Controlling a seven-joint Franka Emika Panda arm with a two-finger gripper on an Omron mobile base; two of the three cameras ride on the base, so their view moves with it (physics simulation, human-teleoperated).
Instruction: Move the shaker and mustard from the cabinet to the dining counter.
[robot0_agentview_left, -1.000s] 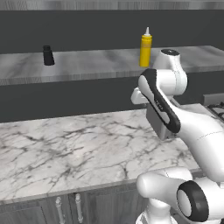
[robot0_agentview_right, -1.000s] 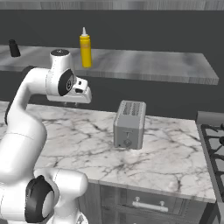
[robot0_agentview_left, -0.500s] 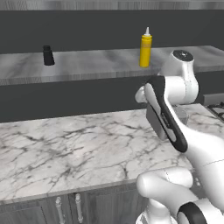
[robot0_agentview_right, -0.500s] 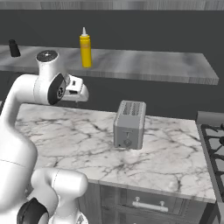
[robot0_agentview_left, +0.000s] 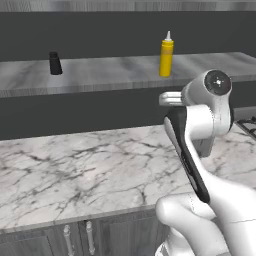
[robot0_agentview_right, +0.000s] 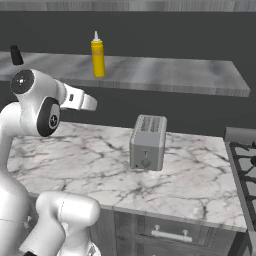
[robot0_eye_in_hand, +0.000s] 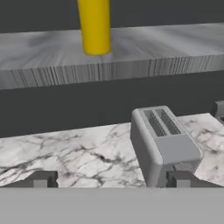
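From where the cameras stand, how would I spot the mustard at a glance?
Find the long grey streaked shelf against the dark wall, above the marble counter with the toaster. The mustard stands upright on it, well apart from the small black shaker. It is the tall yellow bottle with a pointed white nozzle.

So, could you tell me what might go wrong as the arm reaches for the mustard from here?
The toaster stands on the counter just below the shelf; a low approach could clip it. The mustard is tall and narrow, so a nudge from the open fingers might tip it. The shelf edge could also catch the hand.
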